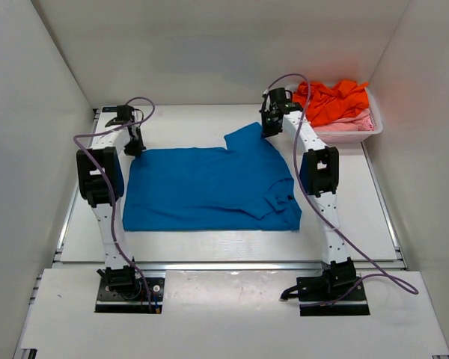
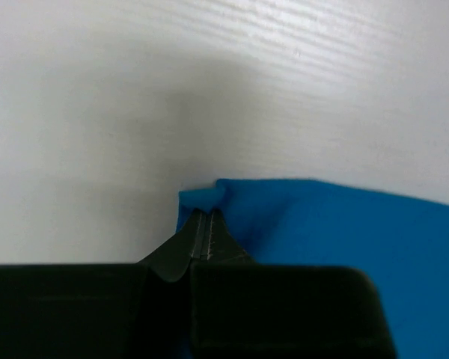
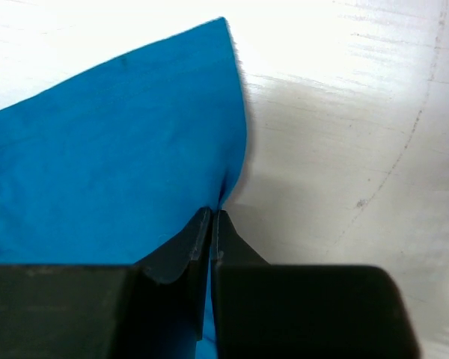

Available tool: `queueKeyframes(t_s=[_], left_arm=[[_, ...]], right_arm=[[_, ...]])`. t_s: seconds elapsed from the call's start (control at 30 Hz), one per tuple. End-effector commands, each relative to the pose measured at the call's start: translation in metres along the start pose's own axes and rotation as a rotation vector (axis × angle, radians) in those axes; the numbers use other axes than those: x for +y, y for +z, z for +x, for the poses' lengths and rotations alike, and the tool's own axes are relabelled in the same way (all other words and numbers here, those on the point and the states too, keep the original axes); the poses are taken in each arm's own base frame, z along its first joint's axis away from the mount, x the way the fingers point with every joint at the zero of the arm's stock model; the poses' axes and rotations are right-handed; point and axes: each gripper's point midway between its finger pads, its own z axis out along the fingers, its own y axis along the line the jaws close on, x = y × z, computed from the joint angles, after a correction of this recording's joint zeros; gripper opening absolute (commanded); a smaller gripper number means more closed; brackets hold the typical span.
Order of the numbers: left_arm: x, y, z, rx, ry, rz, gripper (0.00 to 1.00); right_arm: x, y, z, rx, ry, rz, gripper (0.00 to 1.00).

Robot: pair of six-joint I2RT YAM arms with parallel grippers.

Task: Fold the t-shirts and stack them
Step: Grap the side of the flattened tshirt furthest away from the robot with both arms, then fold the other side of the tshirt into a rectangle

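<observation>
A bright blue t-shirt (image 1: 209,188) lies spread flat in the middle of the table. My left gripper (image 1: 135,146) is shut on the blue t-shirt's far left corner (image 2: 203,196), with a small fold of cloth sticking out past the fingertips. My right gripper (image 1: 270,129) is shut on the edge of the blue t-shirt's far right sleeve (image 3: 223,196); the sleeve (image 1: 248,138) points toward the back. An orange t-shirt (image 1: 331,100) and a pale pink one (image 1: 353,121) lie crumpled in the basket.
A white lattice basket (image 1: 359,134) stands at the back right corner, just right of my right arm. White walls close in the table on the left, back and right. Bare white tabletop (image 1: 209,243) runs in front of the shirt.
</observation>
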Motion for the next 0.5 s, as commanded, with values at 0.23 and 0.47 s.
queueKeyframes(t_s=[0.23, 0.47], left_arm=[[0.009, -0.075, -0.009, -0.079, -0.035, 0.039, 0.00], [0.018, -0.100, 0.020, -0.094, -0.059, 0.043, 0.00]], right_arm=[[0.039, -0.128, -0.069, -0.207, -0.124, -0.035, 0.01], [0.058, -0.159, -0.025, -0.161, -0.186, 0.004, 0.00]])
